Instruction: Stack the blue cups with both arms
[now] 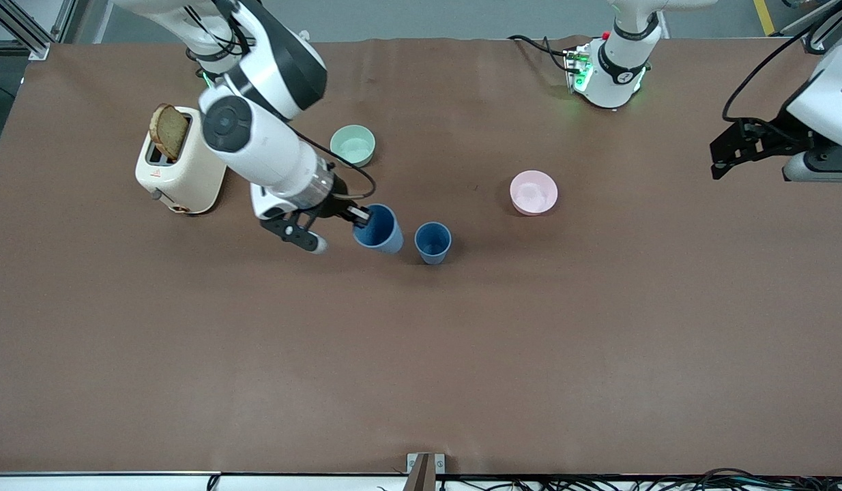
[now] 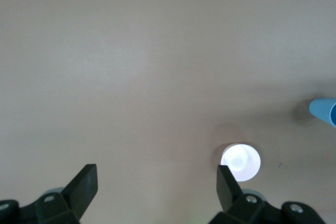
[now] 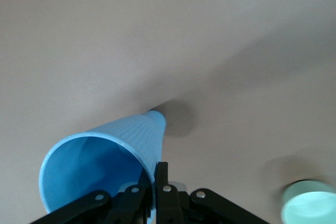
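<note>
pinching: the right gripper (image 1: 339,225) is clamped on the rim of one blue cup (image 1: 379,230), one finger inside the wall and one outside, a hold that leaves the tapered base free to drop into another cup.
held cup: tilted, mouth toward the arm; its base is off the table (image 1: 421,354).
second cup (image 1: 432,242): upright just beside it, mouth open, likely the receiver.
left gripper (image 1: 724,151): spread wide, empty, waiting over its own end of the table.
bowls: the mint bowl (image 1: 353,145) and pink bowl (image 1: 533,192) sit apart.
</note>
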Controlling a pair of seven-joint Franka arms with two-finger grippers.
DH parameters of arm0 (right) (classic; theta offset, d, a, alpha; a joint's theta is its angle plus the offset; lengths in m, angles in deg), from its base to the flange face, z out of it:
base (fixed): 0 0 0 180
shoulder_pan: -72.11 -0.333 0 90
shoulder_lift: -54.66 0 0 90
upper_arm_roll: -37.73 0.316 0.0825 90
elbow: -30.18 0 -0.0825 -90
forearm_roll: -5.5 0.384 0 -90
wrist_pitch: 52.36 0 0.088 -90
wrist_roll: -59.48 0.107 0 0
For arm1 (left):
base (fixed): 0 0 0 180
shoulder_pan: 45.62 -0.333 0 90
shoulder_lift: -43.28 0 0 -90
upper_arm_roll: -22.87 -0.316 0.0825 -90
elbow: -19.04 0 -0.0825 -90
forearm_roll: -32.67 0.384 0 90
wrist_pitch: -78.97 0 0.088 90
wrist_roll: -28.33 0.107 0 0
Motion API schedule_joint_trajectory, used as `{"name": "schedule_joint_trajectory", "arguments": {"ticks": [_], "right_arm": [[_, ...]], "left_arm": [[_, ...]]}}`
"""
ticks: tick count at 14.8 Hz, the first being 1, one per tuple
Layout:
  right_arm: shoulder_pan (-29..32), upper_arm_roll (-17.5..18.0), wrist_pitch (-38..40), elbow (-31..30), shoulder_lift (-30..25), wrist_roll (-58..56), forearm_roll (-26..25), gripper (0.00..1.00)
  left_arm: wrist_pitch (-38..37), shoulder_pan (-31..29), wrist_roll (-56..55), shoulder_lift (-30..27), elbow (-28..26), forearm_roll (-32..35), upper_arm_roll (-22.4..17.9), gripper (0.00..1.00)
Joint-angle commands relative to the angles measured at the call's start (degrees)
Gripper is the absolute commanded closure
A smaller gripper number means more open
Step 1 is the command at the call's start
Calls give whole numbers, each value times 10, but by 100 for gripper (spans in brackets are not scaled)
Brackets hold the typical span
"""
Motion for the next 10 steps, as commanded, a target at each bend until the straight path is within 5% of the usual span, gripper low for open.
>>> {"name": "schedule_joint_trajectory", "arguments": {"ticks": [1, 4, 10], "right_arm": [[-23, 7, -31, 6, 29, 50, -26, 100], [-41, 7, -34, 6, 52, 80, -67, 100], [-59, 7, -71, 4, 79, 89, -72, 100]], "left_arm": [[5, 2, 2, -42, -41, -8, -4, 0], [9, 2, 0, -42, -51, -10, -4, 0], [32, 3, 1, -75, -98, -10, 0, 0]]}}
